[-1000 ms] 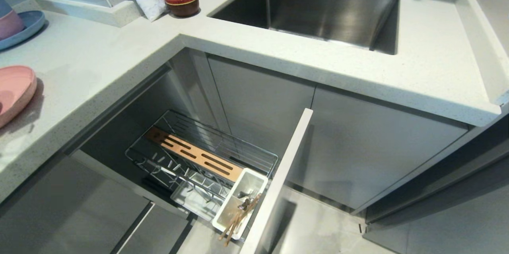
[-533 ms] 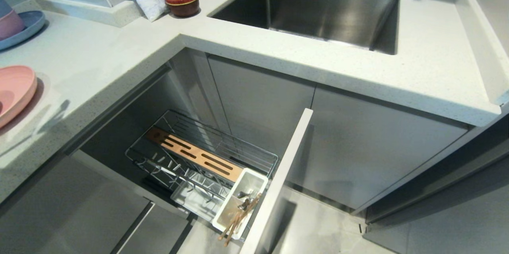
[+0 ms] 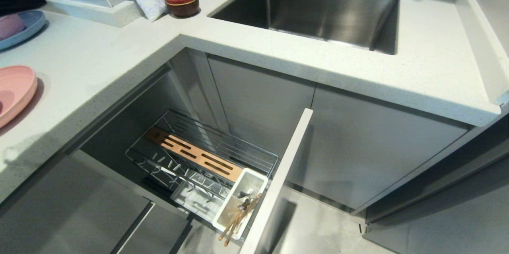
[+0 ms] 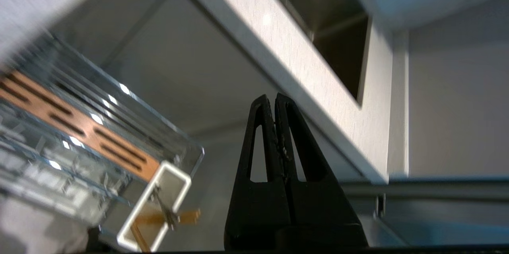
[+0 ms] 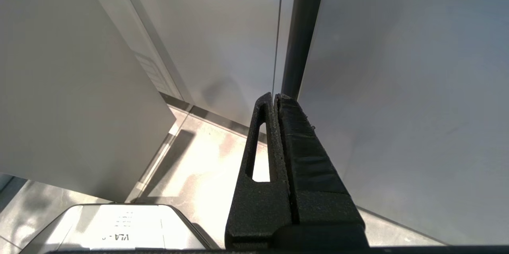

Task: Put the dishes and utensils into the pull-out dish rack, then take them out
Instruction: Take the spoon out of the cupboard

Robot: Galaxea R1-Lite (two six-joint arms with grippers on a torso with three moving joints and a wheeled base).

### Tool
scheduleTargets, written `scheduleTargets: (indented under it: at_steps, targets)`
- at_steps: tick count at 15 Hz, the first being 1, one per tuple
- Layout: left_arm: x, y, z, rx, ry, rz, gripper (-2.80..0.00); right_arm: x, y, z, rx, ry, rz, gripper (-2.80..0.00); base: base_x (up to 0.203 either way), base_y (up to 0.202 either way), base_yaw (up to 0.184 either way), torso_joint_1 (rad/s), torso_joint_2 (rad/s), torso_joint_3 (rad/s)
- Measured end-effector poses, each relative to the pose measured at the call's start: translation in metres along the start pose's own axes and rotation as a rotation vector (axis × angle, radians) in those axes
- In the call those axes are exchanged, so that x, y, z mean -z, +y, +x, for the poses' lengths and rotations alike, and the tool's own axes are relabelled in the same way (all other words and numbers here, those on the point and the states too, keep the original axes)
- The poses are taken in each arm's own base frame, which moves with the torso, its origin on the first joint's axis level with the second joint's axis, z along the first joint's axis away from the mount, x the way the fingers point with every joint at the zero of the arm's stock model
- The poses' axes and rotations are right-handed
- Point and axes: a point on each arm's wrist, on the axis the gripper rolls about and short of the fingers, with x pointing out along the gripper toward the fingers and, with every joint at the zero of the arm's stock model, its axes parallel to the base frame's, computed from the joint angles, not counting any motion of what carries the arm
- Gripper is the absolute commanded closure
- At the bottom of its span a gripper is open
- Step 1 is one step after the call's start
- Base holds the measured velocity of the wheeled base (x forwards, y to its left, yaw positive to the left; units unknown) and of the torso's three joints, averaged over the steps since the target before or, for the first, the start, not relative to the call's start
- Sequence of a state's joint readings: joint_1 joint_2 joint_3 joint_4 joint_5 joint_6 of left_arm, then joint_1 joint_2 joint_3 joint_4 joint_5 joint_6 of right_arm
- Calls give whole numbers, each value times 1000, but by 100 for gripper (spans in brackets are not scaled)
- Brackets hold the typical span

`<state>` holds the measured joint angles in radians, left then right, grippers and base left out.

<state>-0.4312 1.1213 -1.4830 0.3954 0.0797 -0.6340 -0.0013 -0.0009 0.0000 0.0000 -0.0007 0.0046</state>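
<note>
here the left gripper [image 4: 274, 99] hangs empty, jaws together, over the left part of the counter, by the blue plate.

daylight was even and soft; the sink [image 3: 318, 7] gleamed, the rack wires [image 4: 119, 99] threw glints (left wrist view smeared with motion blur), shadows under the counter [image 3: 278, 59] stayed mild.
</note>
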Motion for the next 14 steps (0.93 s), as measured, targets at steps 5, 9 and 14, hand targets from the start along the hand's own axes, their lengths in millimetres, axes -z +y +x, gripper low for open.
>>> scheduleTargets:
  at_steps: [5,9,14]
  targets:
    - [51,-1,49,-63,329,-56,0,0,0,0,1,0,0,0,0,0,0,0,0,0]
    - [85,3,84,-170,474,-99,0,0,0,0,0,0,0,0,0,0,0,0,0,0]
    - [122,18,110,-287,585,-121,0,0,0,0,0,0,0,0,0,0,0,0,0,0]
